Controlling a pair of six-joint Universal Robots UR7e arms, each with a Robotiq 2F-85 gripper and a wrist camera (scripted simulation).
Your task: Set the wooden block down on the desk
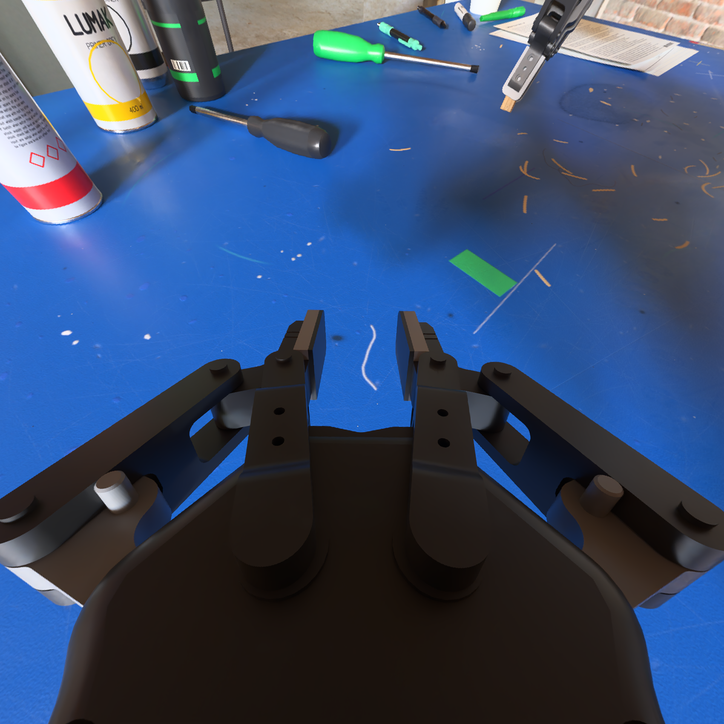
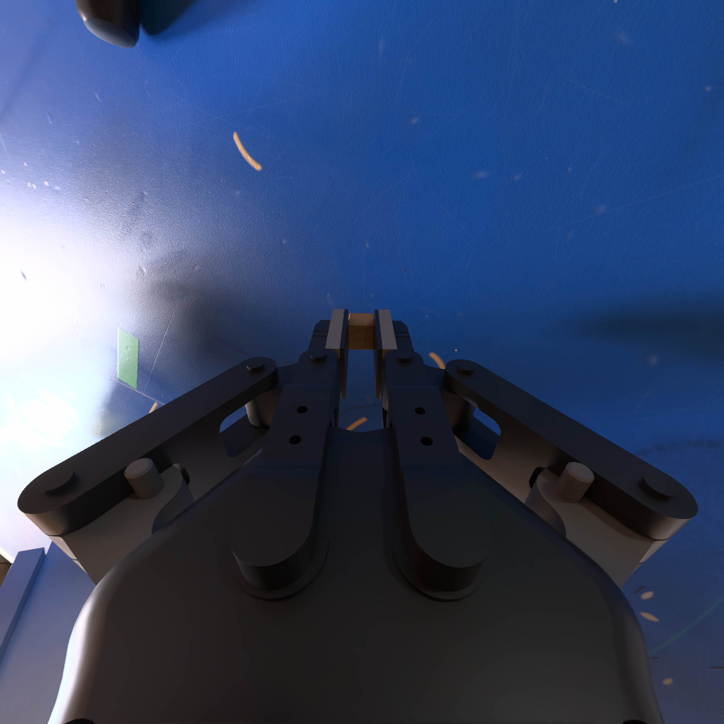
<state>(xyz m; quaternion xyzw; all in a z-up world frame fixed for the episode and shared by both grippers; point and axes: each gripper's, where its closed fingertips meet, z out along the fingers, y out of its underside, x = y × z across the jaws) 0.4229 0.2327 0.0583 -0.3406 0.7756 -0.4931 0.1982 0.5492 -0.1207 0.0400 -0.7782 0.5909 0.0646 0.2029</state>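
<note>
Closest to my lens, the left end effector (image 1: 360,333) hangs released, fingers apart over bare blue worktop (image 1: 235,274), nothing between them. Ahead I have open room past a green tape patch (image 1: 482,273). My right end effector (image 2: 361,328) is clenched on the wooden block (image 2: 361,332), gripped at its fingertips just above the worktop. Farther off on the left lie a grey screwdriver (image 1: 290,135) and a green screwdriver (image 1: 352,47), beside upright spray cans (image 1: 102,74). Papers (image 1: 611,47) sit by the far edge.

Lettering on spray cans (image 1: 105,66); barcode on black can (image 1: 188,51); printed sheets (image 1: 611,43)
</note>
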